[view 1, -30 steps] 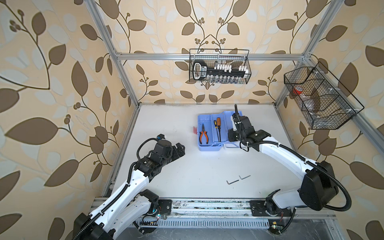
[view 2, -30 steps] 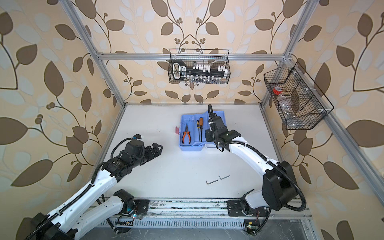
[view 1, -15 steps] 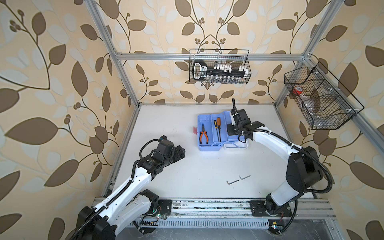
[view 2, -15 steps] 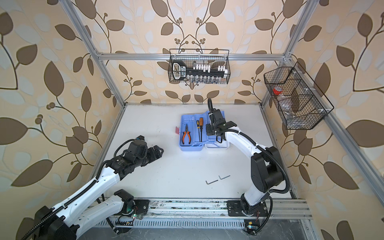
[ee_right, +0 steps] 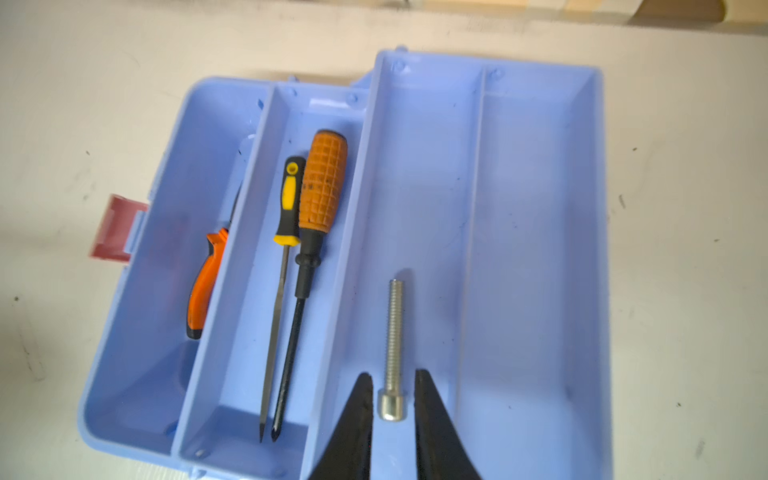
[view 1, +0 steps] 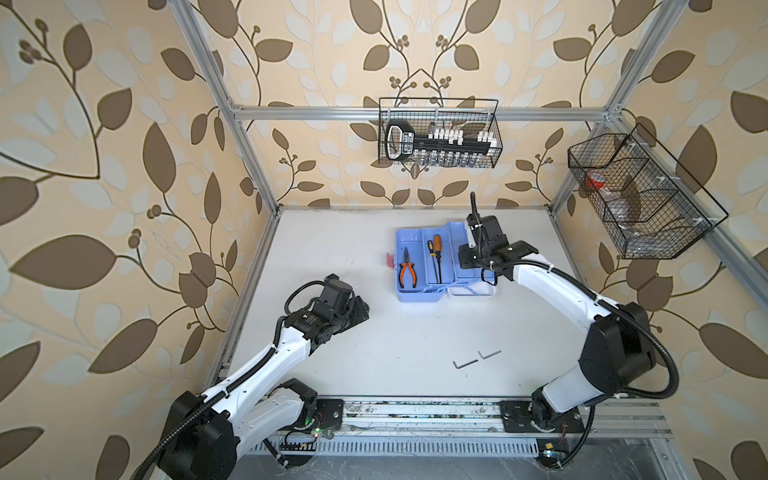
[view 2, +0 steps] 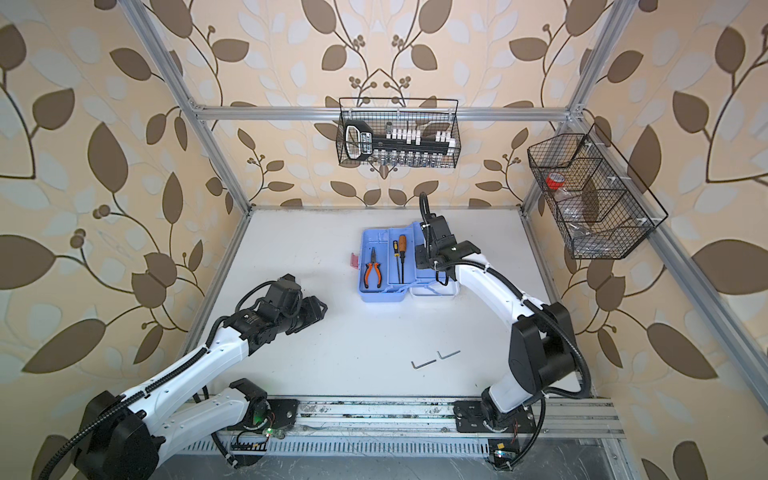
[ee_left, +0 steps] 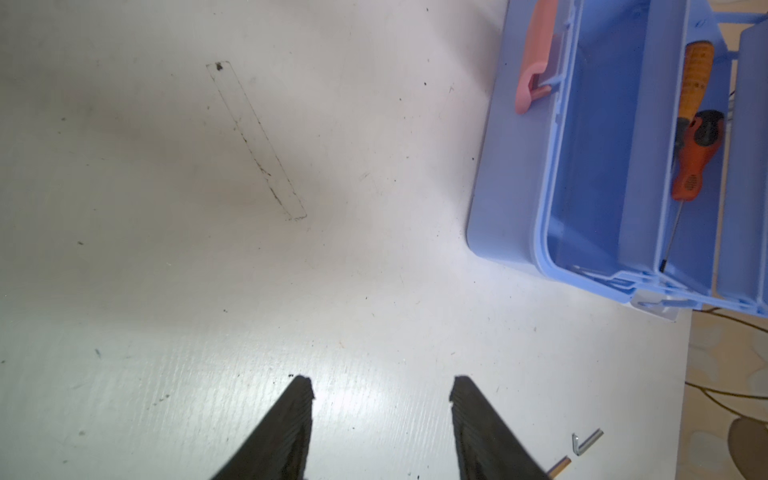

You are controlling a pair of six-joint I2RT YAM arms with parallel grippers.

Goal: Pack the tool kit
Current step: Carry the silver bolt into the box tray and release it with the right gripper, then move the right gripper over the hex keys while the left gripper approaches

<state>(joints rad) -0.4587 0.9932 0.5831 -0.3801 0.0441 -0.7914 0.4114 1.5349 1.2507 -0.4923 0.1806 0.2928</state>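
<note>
The tool kit (view 1: 409, 243) (view 2: 376, 243) lies open at the back middle of the table, its blue trays (ee_right: 532, 249) spread and its white lid (view 1: 473, 289) flat behind my right arm. Orange pliers (view 1: 408, 272) (ee_right: 205, 278) lie in the base. Two screwdrivers (view 1: 436, 257) (ee_right: 322, 199) lie in the middle tray. A silver bolt (ee_right: 395, 345) lies in the upper tray. My right gripper (ee_right: 392, 384) (view 1: 467, 259) straddles its head, narrowly open, with a gap on each side. My left gripper (ee_left: 380, 388) (view 1: 361, 309) hovers open and empty over bare table, left of the kit (ee_left: 511, 187).
Two hex keys (view 1: 478, 359) (view 2: 434, 359) lie on the table near the front, right of centre. A wire basket (view 1: 438, 135) with a socket set hangs on the back wall. Another wire basket (view 1: 640, 195) hangs on the right wall. The kit's pink latch (ee_left: 534, 62) sticks out towards the left arm.
My right gripper's jaws have parted slightly off the bolt, which now rests in the tray. My left gripper's jaws have narrowed but stay apart. The right arm's elbow has swung outward.
</note>
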